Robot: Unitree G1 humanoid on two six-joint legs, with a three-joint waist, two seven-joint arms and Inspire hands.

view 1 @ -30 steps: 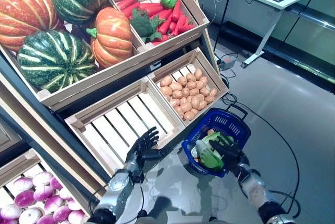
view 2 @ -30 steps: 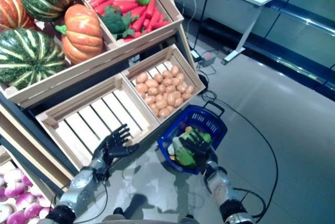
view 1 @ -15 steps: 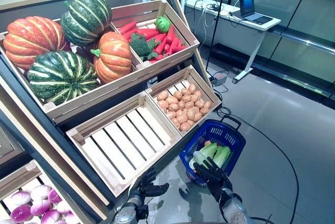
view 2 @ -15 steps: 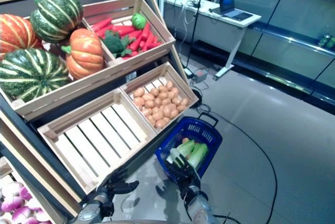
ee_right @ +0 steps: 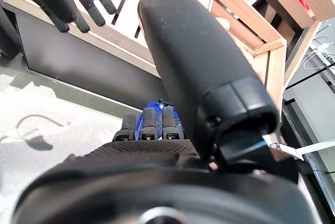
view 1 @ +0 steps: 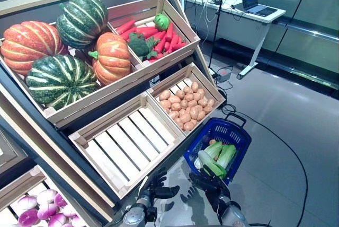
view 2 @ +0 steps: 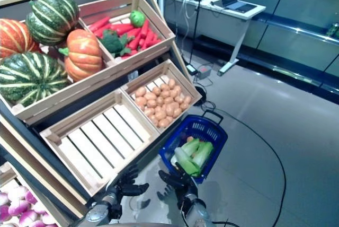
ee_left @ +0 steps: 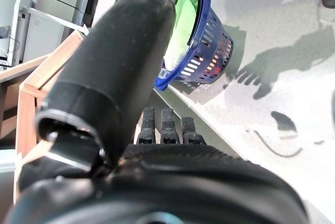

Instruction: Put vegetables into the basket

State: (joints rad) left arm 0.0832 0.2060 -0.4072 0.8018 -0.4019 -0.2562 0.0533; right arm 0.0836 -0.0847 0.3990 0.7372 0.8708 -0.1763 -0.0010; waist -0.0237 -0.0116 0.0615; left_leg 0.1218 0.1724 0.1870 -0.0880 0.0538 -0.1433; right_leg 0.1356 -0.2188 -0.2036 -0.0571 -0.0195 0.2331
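A blue basket (view 1: 233, 137) is seen standing on the grey floor (view 1: 296, 184), just beside the lower corner of the wooden produce stand. Pale green leafy vegetables (view 1: 218, 158) lie inside it, with a small orange item and a dark one near its inner wall; its black handle is folded down at the far rim.

Both hands are held low over the floor, near the basket and clear of it. The left hand (view 1: 161, 184) is empty, its fingers spread and straight. The right hand (view 1: 212, 184) is likewise empty with fingers extended, just in front of the basket's near rim; no contact with the rim can be made out.

On the stand, the lower left crate (view 1: 124, 142) holds nothing, and the crate beside it is filled with potatoes (view 1: 185, 105). The upper tier carries orange and striped green pumpkins (view 1: 79, 46) and a crate of red carrots (view 1: 159, 31) with a broccoli and a green pepper. Purple-white onions (view 1: 42, 216) are noted at the lowest level. A desk (view 1: 238, 15) with a laptop stands behind.
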